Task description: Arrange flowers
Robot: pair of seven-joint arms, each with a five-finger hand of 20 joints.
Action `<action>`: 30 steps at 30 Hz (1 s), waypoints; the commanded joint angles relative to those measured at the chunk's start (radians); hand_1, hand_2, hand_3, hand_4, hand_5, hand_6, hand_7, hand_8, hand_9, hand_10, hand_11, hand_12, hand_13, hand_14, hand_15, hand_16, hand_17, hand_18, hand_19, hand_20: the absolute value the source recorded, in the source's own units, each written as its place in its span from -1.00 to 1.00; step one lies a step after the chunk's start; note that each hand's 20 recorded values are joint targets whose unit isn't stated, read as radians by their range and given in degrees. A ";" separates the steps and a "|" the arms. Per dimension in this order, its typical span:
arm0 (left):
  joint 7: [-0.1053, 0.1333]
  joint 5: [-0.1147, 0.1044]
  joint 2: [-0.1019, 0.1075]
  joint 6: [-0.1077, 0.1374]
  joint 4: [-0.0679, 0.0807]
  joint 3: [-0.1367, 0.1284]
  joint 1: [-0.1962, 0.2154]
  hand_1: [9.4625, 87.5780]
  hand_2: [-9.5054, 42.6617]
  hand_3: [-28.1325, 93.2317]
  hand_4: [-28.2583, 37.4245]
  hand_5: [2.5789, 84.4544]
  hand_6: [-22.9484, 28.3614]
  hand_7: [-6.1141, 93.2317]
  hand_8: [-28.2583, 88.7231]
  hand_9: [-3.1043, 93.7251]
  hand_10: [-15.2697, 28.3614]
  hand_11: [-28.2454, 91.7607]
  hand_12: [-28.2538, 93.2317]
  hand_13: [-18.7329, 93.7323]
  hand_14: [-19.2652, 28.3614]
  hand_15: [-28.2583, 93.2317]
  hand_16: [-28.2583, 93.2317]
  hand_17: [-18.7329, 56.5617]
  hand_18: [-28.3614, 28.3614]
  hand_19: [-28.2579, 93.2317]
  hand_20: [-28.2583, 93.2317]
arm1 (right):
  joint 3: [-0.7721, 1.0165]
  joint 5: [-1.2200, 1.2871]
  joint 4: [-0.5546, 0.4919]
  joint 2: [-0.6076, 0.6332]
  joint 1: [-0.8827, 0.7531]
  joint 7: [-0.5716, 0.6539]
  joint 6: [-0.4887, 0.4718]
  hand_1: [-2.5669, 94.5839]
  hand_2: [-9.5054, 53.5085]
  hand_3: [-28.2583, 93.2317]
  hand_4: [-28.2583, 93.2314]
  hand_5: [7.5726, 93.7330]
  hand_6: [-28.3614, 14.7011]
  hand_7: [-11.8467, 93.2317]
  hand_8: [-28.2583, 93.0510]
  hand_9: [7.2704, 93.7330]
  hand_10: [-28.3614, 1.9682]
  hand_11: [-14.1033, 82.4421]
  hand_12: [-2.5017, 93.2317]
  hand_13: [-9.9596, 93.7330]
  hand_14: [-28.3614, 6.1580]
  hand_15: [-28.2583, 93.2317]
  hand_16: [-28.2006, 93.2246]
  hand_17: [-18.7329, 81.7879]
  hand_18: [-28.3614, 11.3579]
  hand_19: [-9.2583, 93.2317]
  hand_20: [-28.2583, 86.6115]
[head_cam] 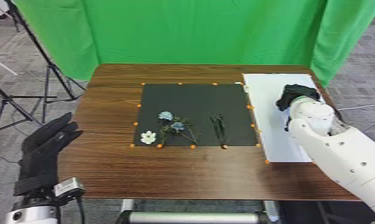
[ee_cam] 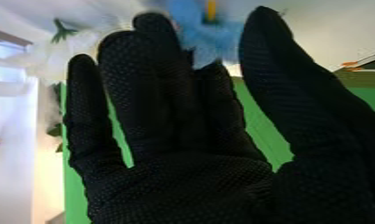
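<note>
Holding the black-fabric-gloved right hand over the long white rectangular panel on the right of the brown wooden table. In the right wrist view, spreading the fingers of that right hand straight, with the thumb standing apart from them. Being unable to tell any contact with the blurred, bright-blue, petal-like shape by the fingertips. Also showing blurred white petals and a small green sprig near there. Holding the black-gloved left hand up at the table's left edge, fingers extended, thumb apart.

On the square black mat, laying out a small white blossom near the left edge, two pale-blue blossoms on thin dark stems just beside it, and a narrow dark-green stem bundle farther right. Dotting the mat's border with small orange markers. Behind the table, hanging a bright green cloth curtain.
</note>
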 commanded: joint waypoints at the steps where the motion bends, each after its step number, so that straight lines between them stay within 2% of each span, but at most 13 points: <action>1: -0.010 0.002 -0.008 -0.006 -0.001 -0.001 0.005 -0.58 -0.53 0.83 -0.74 -0.06 0.31 -0.55 -0.70 -0.22 0.61 0.11 -0.42 -0.21 0.96 0.55 -0.82 -0.76 0.76 0.43 -0.46 | -0.045 -0.101 0.066 -0.001 0.002 -0.027 0.090 0.03 -0.87 0.72 -1.00 0.41 0.24 -0.30 -0.61 0.59 0.19 -0.26 -0.50 0.49 0.14 0.63 -0.29 -0.25 -0.65 0.72 -0.34; 3: -0.010 0.002 -0.007 -0.006 -0.001 -0.001 0.006 -0.58 -0.53 0.84 -0.74 -0.06 0.31 -0.55 -0.70 -0.22 0.61 0.11 -0.42 -0.21 0.96 0.55 -0.82 -0.76 0.76 0.43 -0.46 | -0.070 -0.106 0.070 0.008 0.009 -0.015 0.121 0.10 -0.86 0.68 -1.00 0.53 0.30 -0.26 -0.59 0.73 0.33 -0.32 -0.41 0.55 0.23 0.60 -0.27 -0.22 -0.62 0.73 -0.35; 4: -0.011 0.001 -0.008 -0.007 0.000 -0.001 0.005 -0.58 -0.53 0.84 -0.74 -0.06 0.31 -0.55 -0.70 -0.22 0.62 0.11 -0.42 -0.21 0.96 0.55 -0.82 -0.76 0.76 0.43 -0.46 | -0.147 -0.064 0.038 0.045 0.028 0.033 0.158 0.11 -0.86 0.68 -1.00 0.56 0.32 -0.26 -0.58 0.77 0.37 -0.32 -0.39 0.58 0.27 0.60 -0.27 -0.21 -0.61 0.74 -0.35; 5: -0.012 0.002 -0.009 -0.007 0.000 -0.001 0.004 -0.58 -0.53 0.84 -0.74 -0.06 0.31 -0.55 -0.70 -0.22 0.62 0.11 -0.42 -0.21 0.96 0.55 -0.82 -0.76 0.76 0.43 -0.46 | -0.148 -0.066 0.033 0.050 0.027 0.038 0.162 0.13 -0.87 0.68 -1.00 0.59 0.34 -0.26 -0.58 0.80 0.39 -0.31 -0.38 0.61 0.31 0.59 -0.27 -0.20 -0.61 0.75 -0.35; 16: -0.013 0.003 -0.008 -0.002 -0.006 -0.006 0.014 -0.58 -0.53 0.84 -0.74 -0.06 0.31 -0.55 -0.70 -0.22 0.61 0.11 -0.42 -0.21 0.96 0.55 -0.82 -0.76 0.76 0.43 -0.46 | -0.239 -0.069 -0.005 0.089 0.094 0.038 0.343 0.15 -0.92 0.70 -1.00 0.67 0.35 -0.29 -0.54 0.90 0.45 -0.24 -0.34 0.69 0.38 0.59 -0.23 -0.16 -0.59 0.79 -0.36; 30: -0.010 -0.001 -0.001 0.003 -0.009 -0.008 0.021 -0.58 -0.53 0.83 -0.74 -0.06 0.31 -0.55 -0.70 -0.22 0.61 0.11 -0.43 -0.21 0.96 0.55 -0.82 -0.76 0.76 0.43 -0.46 | -0.333 -0.094 -0.136 0.086 0.186 -0.024 0.391 0.15 -0.93 0.71 -1.00 0.70 0.34 -0.32 -0.52 0.91 0.45 -0.18 -0.34 0.71 0.38 0.60 -0.21 -0.15 -0.60 0.81 -0.39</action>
